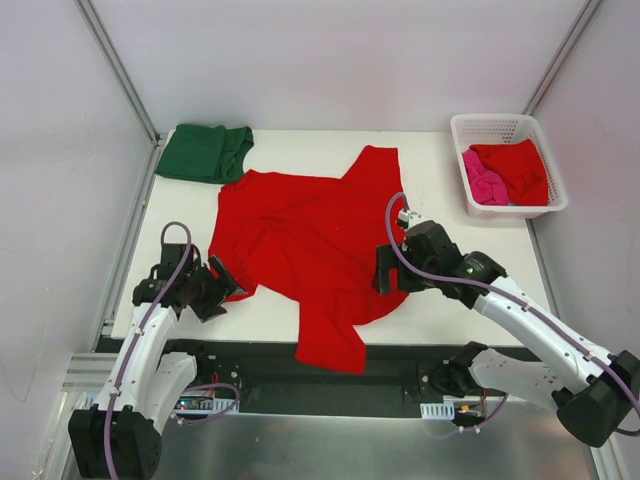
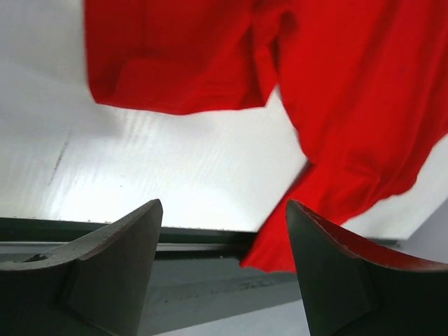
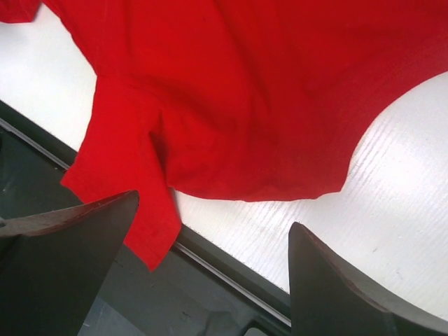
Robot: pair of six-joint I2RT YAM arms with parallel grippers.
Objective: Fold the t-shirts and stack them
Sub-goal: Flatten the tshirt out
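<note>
A bright red t-shirt [image 1: 300, 240] lies spread and wrinkled across the middle of the table, with one sleeve [image 1: 330, 345] hanging over the near edge. A dark green t-shirt [image 1: 205, 152] sits folded at the back left. My left gripper [image 1: 230, 282] is just beside the red shirt's left hem; in the left wrist view it [image 2: 224, 210] is open with nothing between its fingers, and the red cloth [image 2: 350, 105] lies ahead of it. My right gripper [image 1: 385, 272] hovers over the shirt's right lower edge. It [image 3: 215, 213] is open and empty above the red hem [image 3: 252, 105].
A white lattice basket [image 1: 508, 123] stands at the back right, holding a red t-shirt [image 1: 520, 168] and a pink one [image 1: 484, 184]. The table's near edge and dark frame [image 1: 400, 360] run below the shirt. Enclosure walls rise on both sides.
</note>
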